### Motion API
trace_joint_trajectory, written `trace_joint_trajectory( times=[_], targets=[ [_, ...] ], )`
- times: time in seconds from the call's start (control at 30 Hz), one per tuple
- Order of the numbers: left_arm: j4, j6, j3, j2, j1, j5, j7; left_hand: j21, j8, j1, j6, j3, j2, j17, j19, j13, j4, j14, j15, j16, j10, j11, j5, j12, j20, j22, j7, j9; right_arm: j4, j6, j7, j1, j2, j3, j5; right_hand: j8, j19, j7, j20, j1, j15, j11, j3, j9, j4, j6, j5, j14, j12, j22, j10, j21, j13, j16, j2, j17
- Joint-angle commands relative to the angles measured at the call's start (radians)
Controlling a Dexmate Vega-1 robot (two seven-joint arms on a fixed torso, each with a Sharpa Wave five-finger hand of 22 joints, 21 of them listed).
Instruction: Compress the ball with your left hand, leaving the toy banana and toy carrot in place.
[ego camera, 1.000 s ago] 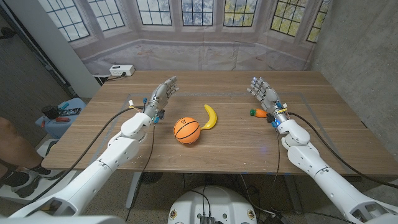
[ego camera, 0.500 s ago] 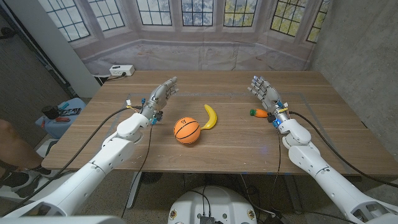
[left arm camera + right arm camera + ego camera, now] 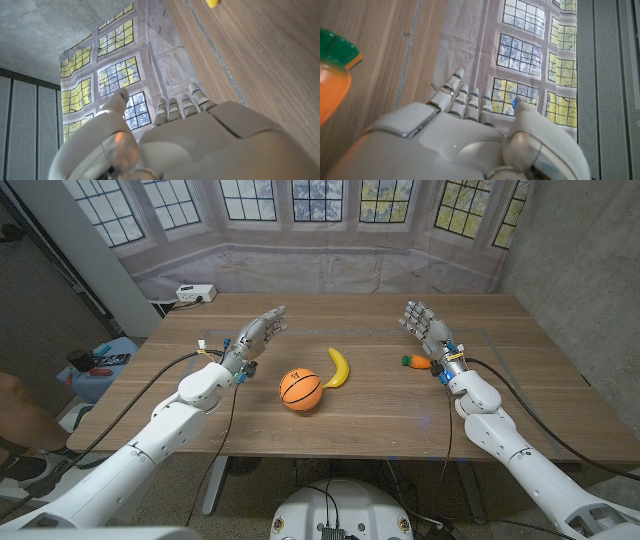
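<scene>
Ball (image 3: 301, 389): orange with black seams (basketball pattern), on the wooden tabletop (image 3: 380, 415) near its front middle, untouched by either hand.

Toy banana (image 3: 339, 367): yellow, curved, lying just beside the ball on its far right side; contact between the two cannot be told. Yellow tip also seen in the left wrist view (image 3: 212, 3).

Toy carrot (image 3: 415, 362): orange with green top, lying on the tabletop to the right of the banana, well apart from it, just beside the right hand. Seen close up in the right wrist view (image 3: 334, 77), green end toward the banana.

Left hand (image 3: 255, 337): raised over the tabletop to the left of the ball, apart from it, fingers (image 3: 272, 318) stretched out and apart, holding nothing. Same in the left wrist view (image 3: 200, 135) (palm side of hand, fingers pointing toward the window backdrop).

Right hand (image 3: 426, 326): at the right side of the tabletop, just behind the carrot, fingers (image 3: 412, 314) extended and spread, empty. Same in the right wrist view (image 3: 450, 135).

Power strip (image 3: 195, 293): white, at the far left corner of the tabletop.

Backdrop (image 3: 320, 220): printed window scene behind the tabletop.

Blue bin (image 3: 100, 365): on the floor left of the tabletop, with small items inside (too small to tell).
</scene>
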Motion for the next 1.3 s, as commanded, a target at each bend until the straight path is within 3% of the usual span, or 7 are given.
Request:
trace_joint_trajectory(
  times=[0.03, 0.17, 0.23, 0.33, 0.73, 1.3],
  targets=[
    [-0.075, 0.02, -0.034, 0.065, 0.053, 0.006, 0.001, -0.002, 0.005, 0.012, -0.001, 0.0, -0.004, 0.002, 0.005, -0.001, -0.01, 0.001, 0.006, 0.0, -0.002, 0.006, 0.006, 0.004, 0.007, 0.005, 0.001, 0.004, -0.016, 0.005, -0.012, -0.011, -0.011, 0.007, -0.007, 0.0, 0.005, 0.005, 0.001, 0.005, 0.0, 0.0, 0.003, 0.004, -0.007, -0.001, -0.001, 0.003, 0.002, 0.006, -0.002, 0.002, 0.001, 0.006, -0.004, 0.002],
    [-0.094, 0.025, -0.042, 0.087, 0.062, 0.015, -0.004, -0.014, 0.003, 0.019, -0.009, -0.005, -0.015, 0.002, -0.001, -0.002, -0.027, -0.007, 0.024, -0.002, -0.014, 0.007, 0.009, 0.001, 0.019, 0.006, -0.006, 0.004, -0.011, 0.011, -0.01, -0.01, -0.008, 0.007, -0.005, 0.0, 0.005, 0.006, 0.001, 0.005, 0.0, 0.0, 0.003, 0.004, -0.007, 0.0, -0.001, 0.003, 0.002, 0.006, -0.003, 0.002, 0.001, 0.006, -0.004, 0.002],
    [-0.105, 0.03, -0.046, 0.101, 0.065, 0.028, -0.002, -0.024, 0.002, 0.023, -0.015, -0.009, -0.018, 0.004, -0.008, -0.003, -0.038, -0.018, 0.04, -0.003, -0.025, 0.023, 0.012, -0.001, 0.04, 0.007, -0.01, 0.004, -0.008, 0.012, -0.008, -0.008, -0.006, 0.007, -0.004, 0.0, 0.005, 0.006, 0.001, 0.005, 0.0, 0.0, 0.004, 0.004, -0.008, 0.0, -0.001, 0.003, 0.002, 0.006, -0.003, 0.002, 0.001, 0.007, -0.004, 0.002],
    [-0.117, 0.03, -0.052, 0.117, 0.069, 0.042, -0.004, -0.03, 0.002, 0.024, -0.019, -0.013, -0.019, 0.005, -0.012, -0.003, -0.042, -0.022, 0.05, -0.002, -0.029, 0.031, 0.014, -0.001, 0.047, 0.007, -0.014, 0.005, -0.001, 0.015, -0.003, -0.003, -0.003, 0.006, -0.002, 0.0, 0.005, 0.005, 0.001, 0.005, 0.0, 0.0, 0.004, 0.004, -0.009, 0.0, -0.001, 0.002, 0.002, 0.006, -0.005, 0.002, 0.001, 0.007, -0.004, 0.003],
    [-0.173, 0.05, -0.087, 0.186, 0.11, 0.073, -0.007, -0.039, 0.001, 0.023, -0.028, -0.02, -0.024, 0.006, -0.016, -0.002, -0.046, -0.033, 0.059, -0.003, -0.037, 0.038, 0.015, 0.0, 0.05, 0.008, -0.014, 0.005, 0.01, 0.009, 0.006, 0.013, -0.013, 0.007, -0.006, 0.0, 0.006, 0.006, 0.001, 0.005, 0.0, 0.001, 0.005, 0.004, -0.013, 0.001, -0.002, 0.002, 0.002, 0.006, -0.005, 0.002, 0.001, 0.008, -0.004, 0.003],
    [-0.2, 0.078, -0.101, 0.269, 0.1, 0.119, -0.065, -0.058, 0.0, 0.03, -0.051, -0.03, -0.036, 0.007, -0.02, -0.002, -0.057, -0.043, 0.064, -0.001, -0.047, 0.051, 0.018, 0.002, 0.061, 0.008, 0.029, 0.005, 0.008, 0.023, 0.003, 0.008, -0.02, 0.016, -0.009, -0.001, 0.006, 0.007, 0.001, 0.004, 0.0, 0.0, 0.006, 0.004, -0.017, -0.001, -0.003, 0.001, 0.001, 0.006, -0.009, 0.002, 0.001, 0.009, -0.005, 0.004]
  ],
)
